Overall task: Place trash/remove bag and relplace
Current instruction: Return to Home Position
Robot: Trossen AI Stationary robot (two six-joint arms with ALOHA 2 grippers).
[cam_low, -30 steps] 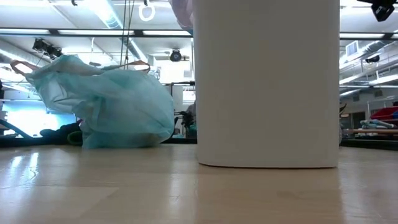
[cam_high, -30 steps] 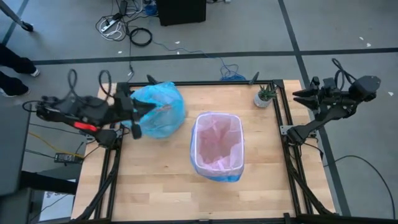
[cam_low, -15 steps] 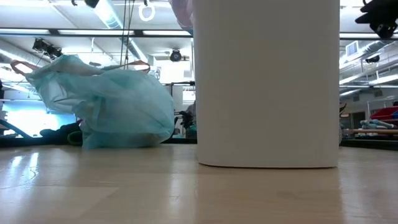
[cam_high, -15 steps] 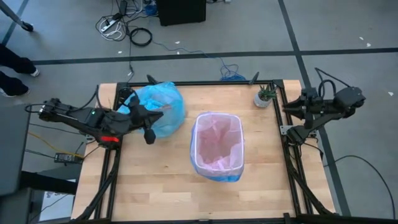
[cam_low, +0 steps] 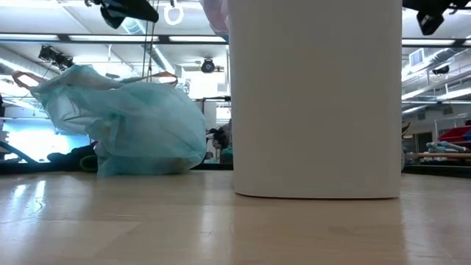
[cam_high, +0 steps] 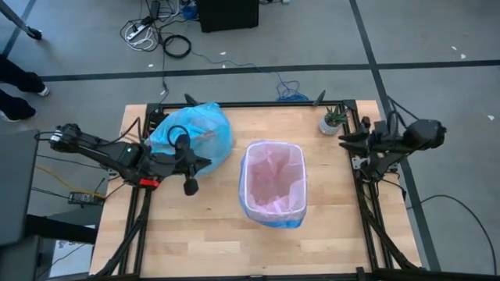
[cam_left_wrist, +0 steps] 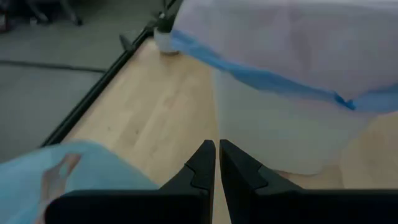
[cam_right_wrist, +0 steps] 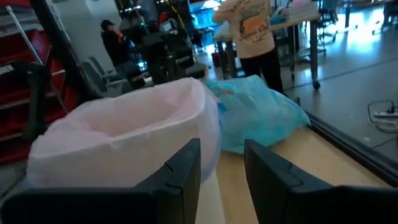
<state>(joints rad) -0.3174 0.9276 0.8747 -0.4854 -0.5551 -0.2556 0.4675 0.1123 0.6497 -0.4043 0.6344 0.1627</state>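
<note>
light-blue translucent plastic bag (cam_high: 199, 134), crinkled and bulging, sits on the far left part of the pale wooden table (cam_high: 203, 226). it stands apart from the tall white bin (cam_low: 316, 96) at the table's middle. a pale pink translucent liner with a blue rim band (cam_high: 272, 183) lines that bin and folds over its lip. the left gripper (cam_high: 205, 162) hangs raised above the table at the blue bag's near edge, between bag and bin, its 2 fingers pressed together on nothing. the right gripper (cam_high: 344, 139) is at the table's right edge just beside a small potted plant (cam_high: 332, 121), its 2 fingers apart and empty, pointing toward the bin. a person in a pale printed shirt (cam_right_wrist: 247, 28) stands in the room beyond the table.
</note>
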